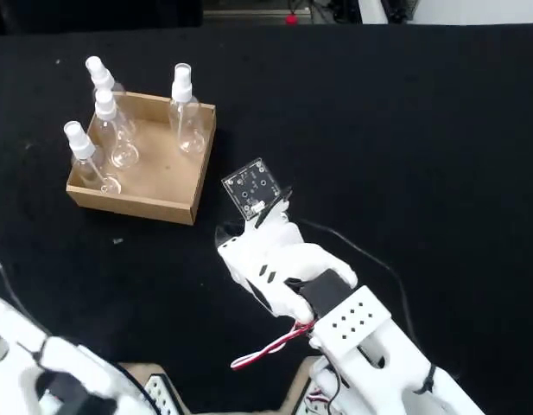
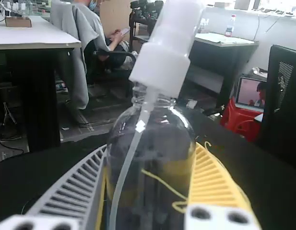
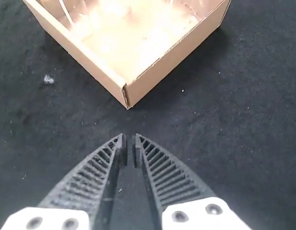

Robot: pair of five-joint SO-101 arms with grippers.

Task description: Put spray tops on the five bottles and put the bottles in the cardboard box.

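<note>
Left gripper (image 2: 148,206) clamped a bottle (image 2: 152,143), spray top (image 2: 169,43) on its neck, between its fingers; the cardboard box (image 3: 176,50), holding four topped bottles (image 1: 187,121), had its corner just ahead of the closed, empty fingertips of the right gripper (image 3: 128,143).

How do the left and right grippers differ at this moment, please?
The left gripper holds a clear bottle with a spray top; the right gripper is shut and empty. The left gripper faces the room; the right gripper points down at the table by the cardboard box. Both have ribbed fingers.
</note>
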